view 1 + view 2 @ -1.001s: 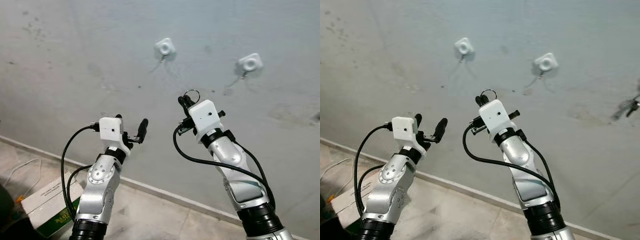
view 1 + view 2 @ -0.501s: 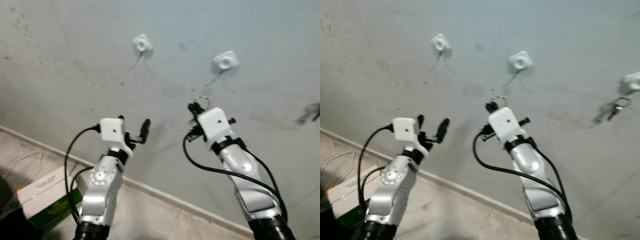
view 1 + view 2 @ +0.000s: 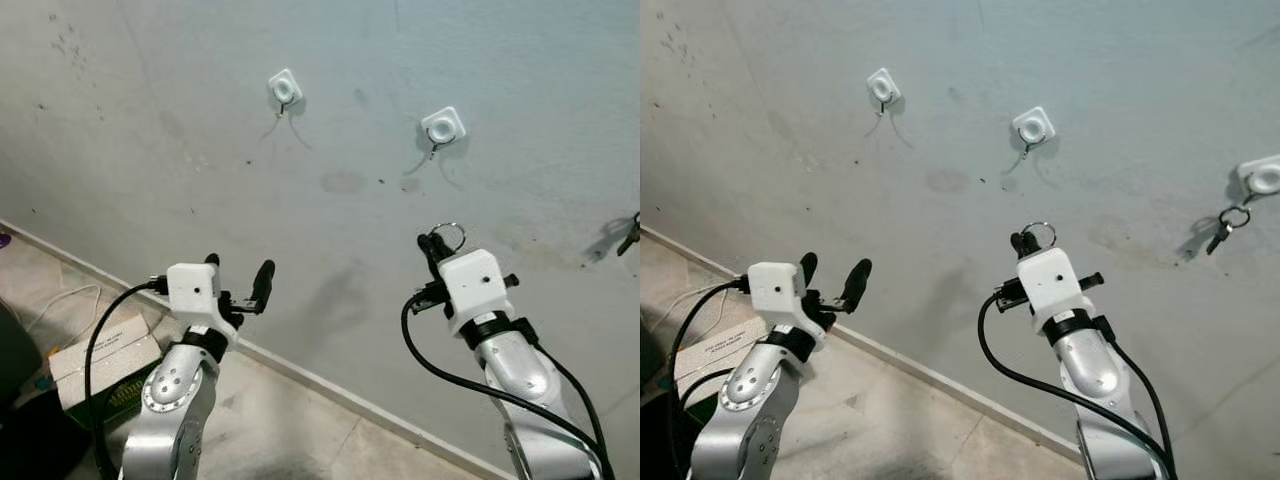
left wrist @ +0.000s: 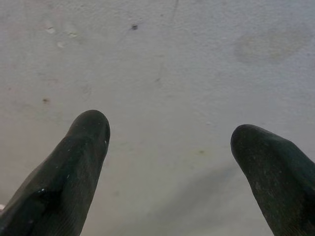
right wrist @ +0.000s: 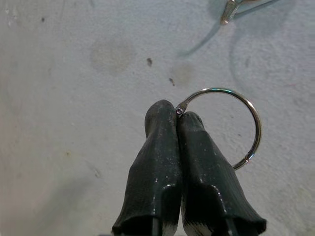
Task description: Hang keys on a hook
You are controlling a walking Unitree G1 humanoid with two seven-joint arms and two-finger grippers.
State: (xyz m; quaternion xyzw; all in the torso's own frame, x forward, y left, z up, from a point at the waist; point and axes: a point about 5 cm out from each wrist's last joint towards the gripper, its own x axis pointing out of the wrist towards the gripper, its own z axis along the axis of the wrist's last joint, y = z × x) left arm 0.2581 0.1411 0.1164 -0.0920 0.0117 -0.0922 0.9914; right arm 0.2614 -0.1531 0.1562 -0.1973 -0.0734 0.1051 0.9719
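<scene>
At the lower left of the head view a cardboard box [image 3: 100,372] with green print lies on the tiled floor [image 3: 280,420], with a pale cable [image 3: 60,305] curling beside it. A light skirting strip [image 3: 330,392] runs diagonally where the floor meets the grey, stained wall [image 3: 150,150].

The left end effector [image 3: 236,283] is raised at the lower left, its two black fingers [image 4: 74,167] spread wide apart and holding nothing, pointed at bare wall.

In the upper middle of the frame a white square hook [image 3: 285,87] is fixed to the wall, and a second hook [image 3: 442,127] sits to its right, slightly lower.

The right end effector [image 5: 176,118] stands at the lower right, below the second hook and apart from it. Its fingers are pressed together, pinching a metal key ring [image 5: 231,125] that sticks out above the tips.

At the far right in the right eye view, a third hook [image 3: 1264,178] carries a bunch of keys [image 3: 1223,228] hanging against the wall.
</scene>
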